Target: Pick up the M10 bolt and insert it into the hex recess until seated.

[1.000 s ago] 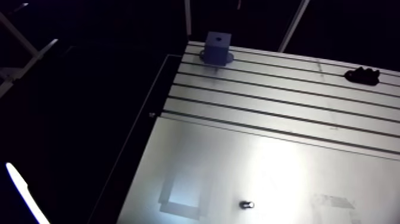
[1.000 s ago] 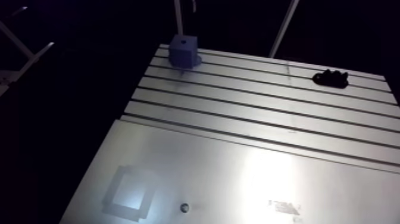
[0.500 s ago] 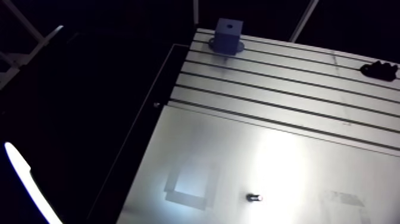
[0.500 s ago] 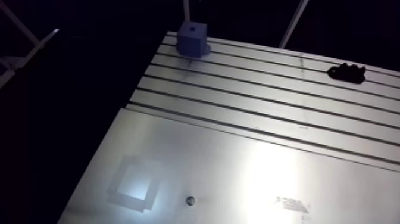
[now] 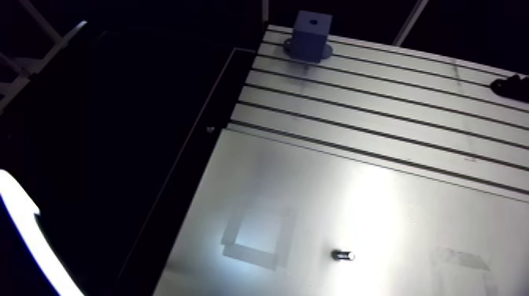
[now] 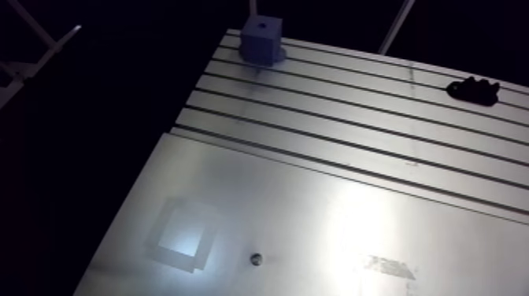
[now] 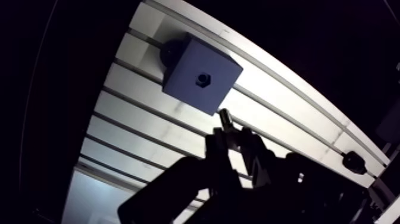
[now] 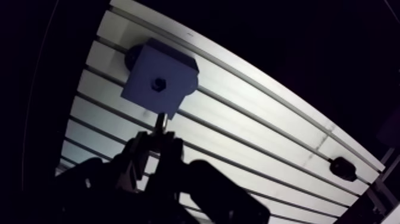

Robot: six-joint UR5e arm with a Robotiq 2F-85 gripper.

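We see a blue block, a silvery tabletop striped with dark parallel slots, and a small black part.

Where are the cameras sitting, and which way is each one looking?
Arm view: rides on the arm's upper link and looks down across the slotted table toward the blue block near its far edge; part of the robot's own white arm shows at the lower left edge.
Wrist view: sits on the wrist and looks down past the gripper, which holds a bolt pointing toward the hex recess in the block.
Shared: both show the blue block, the table's slots and a small black part.
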